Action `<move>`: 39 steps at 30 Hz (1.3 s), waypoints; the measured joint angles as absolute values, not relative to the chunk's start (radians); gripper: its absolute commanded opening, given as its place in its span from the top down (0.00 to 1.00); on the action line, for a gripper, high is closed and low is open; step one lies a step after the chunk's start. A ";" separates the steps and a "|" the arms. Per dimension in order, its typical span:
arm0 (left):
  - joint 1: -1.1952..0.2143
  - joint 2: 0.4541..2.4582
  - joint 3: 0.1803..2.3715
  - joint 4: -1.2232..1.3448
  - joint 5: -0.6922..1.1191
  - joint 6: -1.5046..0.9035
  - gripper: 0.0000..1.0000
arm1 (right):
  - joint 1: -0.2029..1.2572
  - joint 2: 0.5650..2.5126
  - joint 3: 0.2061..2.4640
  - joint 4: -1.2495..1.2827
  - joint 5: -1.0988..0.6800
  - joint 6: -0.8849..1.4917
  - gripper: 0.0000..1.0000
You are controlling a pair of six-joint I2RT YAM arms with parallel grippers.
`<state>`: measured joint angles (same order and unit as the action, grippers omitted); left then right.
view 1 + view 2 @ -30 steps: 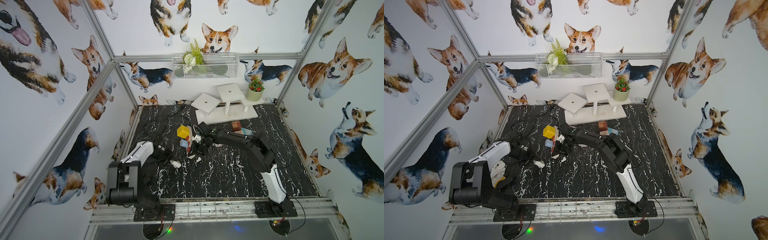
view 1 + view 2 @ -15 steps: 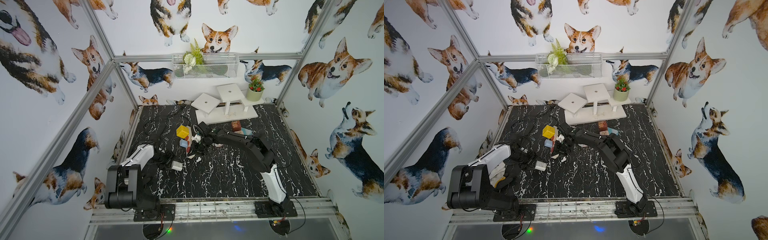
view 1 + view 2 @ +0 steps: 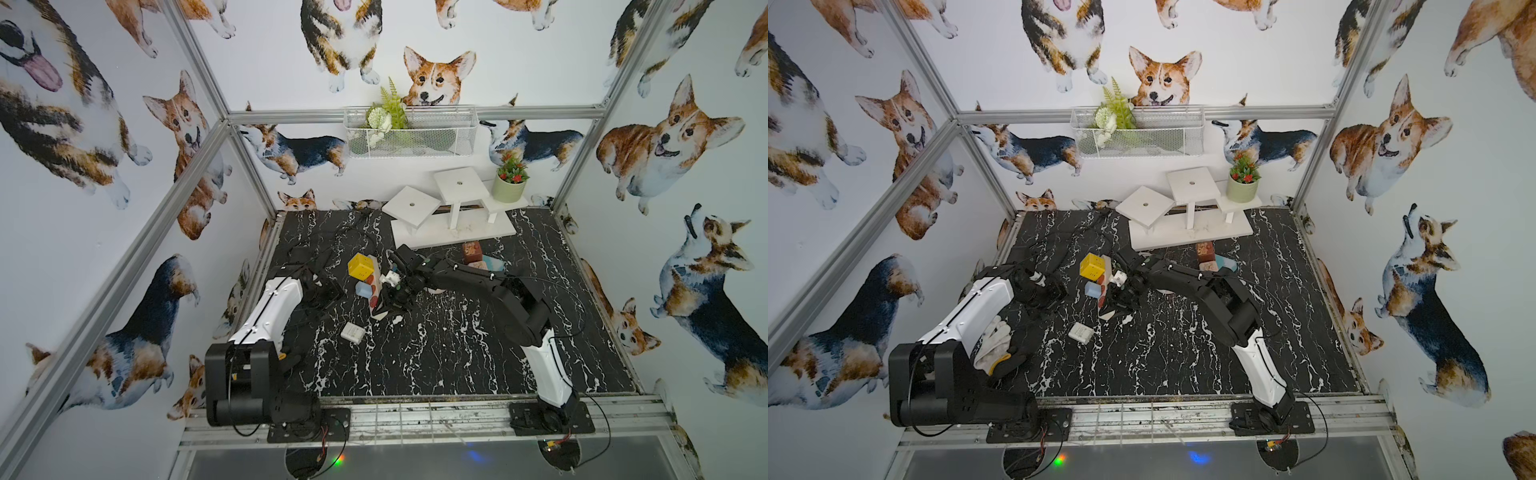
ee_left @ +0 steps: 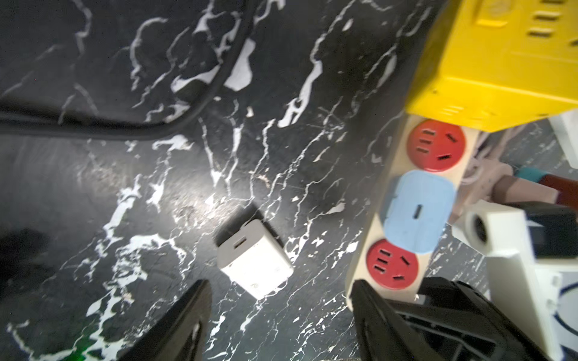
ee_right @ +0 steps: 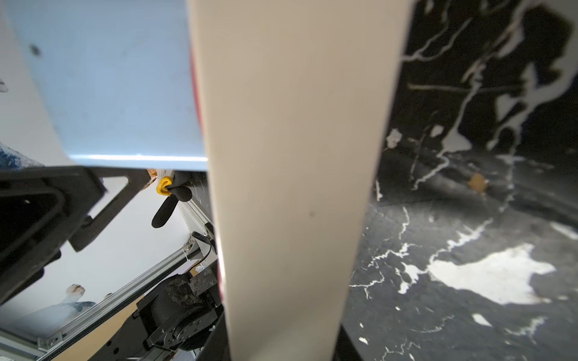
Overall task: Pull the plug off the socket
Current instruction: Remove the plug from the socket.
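Note:
The white plug lies loose on the black marble table, apart from the socket strip. In the left wrist view the plug rests just beyond my left gripper, whose jaws stand open and empty. The socket, a beige strip with red outlets, stands on its edge. A blue plug and a yellow plug sit in it. My right gripper is shut on the strip's end.
Black cables trail across the back left of the table. A white tiered stand and a potted plant stand at the back. Small blocks lie behind the right arm. A glove lies by the left arm.
My left gripper has opened and let go of the white plug, which now lies on the table. The left arm has drawn back from it. The right arm has not moved.

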<state>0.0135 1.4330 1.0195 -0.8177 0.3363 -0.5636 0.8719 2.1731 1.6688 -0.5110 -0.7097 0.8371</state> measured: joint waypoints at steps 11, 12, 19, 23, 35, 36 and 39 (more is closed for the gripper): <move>0.009 1.514 0.987 -0.595 0.474 -0.590 0.31 | 0.884 2.171 1.664 -0.506 -0.736 0.837 1.00; 0.009 1.526 0.983 -0.580 0.481 -0.600 0.31 | 0.883 2.171 1.664 -0.509 -0.734 0.837 1.00; 0.005 1.562 0.983 -0.501 0.519 -0.632 0.31 | 0.884 2.171 1.662 -0.521 -0.722 0.836 1.00; -0.007 1.560 0.977 -0.475 0.552 -0.662 0.29 | 0.894 2.171 1.660 -0.514 -0.740 0.827 1.00; -0.014 1.555 0.953 -0.469 0.586 -0.683 0.45 | 0.897 2.196 1.684 -0.516 -0.744 0.808 1.00; -0.014 1.559 0.955 -0.470 0.588 -0.683 0.46 | 0.897 2.199 1.686 -0.516 -0.744 0.807 1.00; -0.014 1.571 0.962 -0.475 0.597 -0.682 0.52 | 0.897 2.210 1.698 -0.517 -0.748 0.807 0.97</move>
